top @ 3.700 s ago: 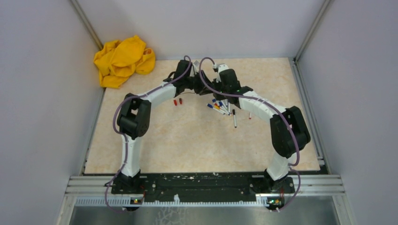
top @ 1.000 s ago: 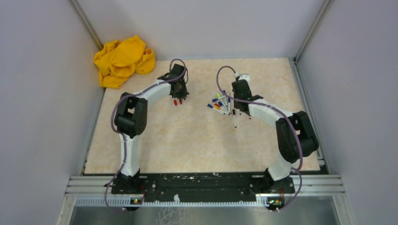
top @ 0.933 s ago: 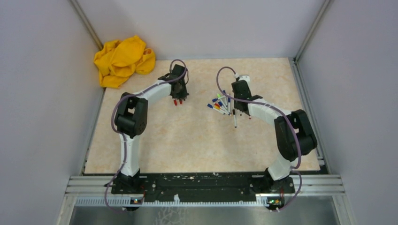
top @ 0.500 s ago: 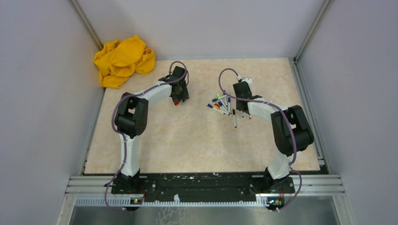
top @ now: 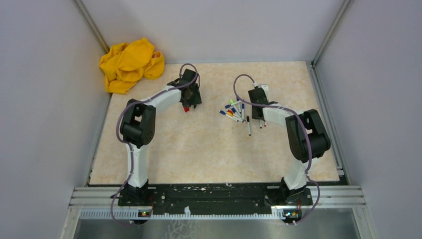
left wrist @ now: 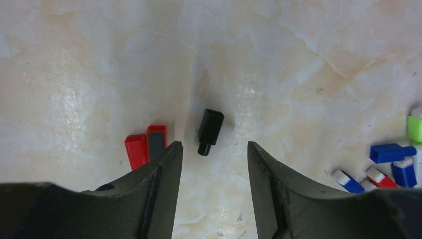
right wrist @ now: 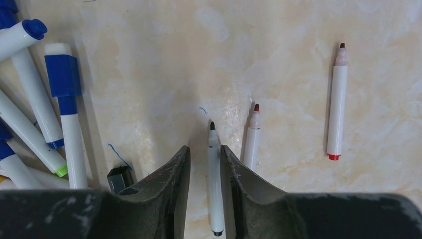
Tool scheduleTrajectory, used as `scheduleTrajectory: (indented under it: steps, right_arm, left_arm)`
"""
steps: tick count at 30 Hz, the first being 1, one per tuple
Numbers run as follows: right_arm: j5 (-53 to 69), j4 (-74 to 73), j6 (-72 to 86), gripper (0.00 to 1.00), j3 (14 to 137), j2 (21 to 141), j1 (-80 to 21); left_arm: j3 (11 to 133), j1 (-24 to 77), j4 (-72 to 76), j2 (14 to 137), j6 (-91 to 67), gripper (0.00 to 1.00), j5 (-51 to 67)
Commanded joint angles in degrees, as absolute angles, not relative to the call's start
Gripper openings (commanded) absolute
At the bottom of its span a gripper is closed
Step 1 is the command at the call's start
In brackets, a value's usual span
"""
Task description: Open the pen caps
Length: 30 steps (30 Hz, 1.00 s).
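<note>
— What has moved in the last second?
— Both grippers were shut and have since parted. The left gripper now stands about half open and holds nothing. A black cap lies loose on the table, just off its fingertips toward 12 o'clock.
— And the other caps?
— Two red caps lie side by side at 8 o'clock from the black one, just beside one finger. The capped pens show at 4 o'clock, with blue, red and green caps still on.
— The right gripper?
— The right gripper is narrowly open and is gripping nothing. An uncapped black-tipped pen lies on the table between its fingers. Two red-tipped pens lie at 3 o'clock from it, and the capped ones at 9 o'clock.
</note>
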<state>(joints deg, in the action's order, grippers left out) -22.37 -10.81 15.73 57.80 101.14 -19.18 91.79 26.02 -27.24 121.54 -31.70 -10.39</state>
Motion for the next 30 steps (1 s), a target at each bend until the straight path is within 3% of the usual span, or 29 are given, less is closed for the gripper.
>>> scheduleTrajectory:
  steps: [1, 6, 16, 30]
  right_arm:
    - [-22.41, -10.64, 16.45, 0.29, 59.08, 101.55, -18.81]
    - [-22.89, -8.61, 15.02, 0.34, 57.87, 98.21, -18.95]
    - [-21.12, -9.97, 12.89, 0.46, 57.06, 93.77, -21.06]
    - [-16.88, -12.07, 14.52, 0.51, 51.50, 90.01, -25.59]
  left_arm:
    - [93.31, 26.47, -27.03, 117.87, -32.46, 0.58, -8.07]
    - [93.15, 26.68, -25.57, 116.14, -32.73, 0.63, -6.77]
    - [87.62, 26.67, -15.73, 110.35, -31.08, 0.93, 0.69]
    - [86.53, 26.59, -11.50, 109.91, -32.21, 0.99, 7.18]
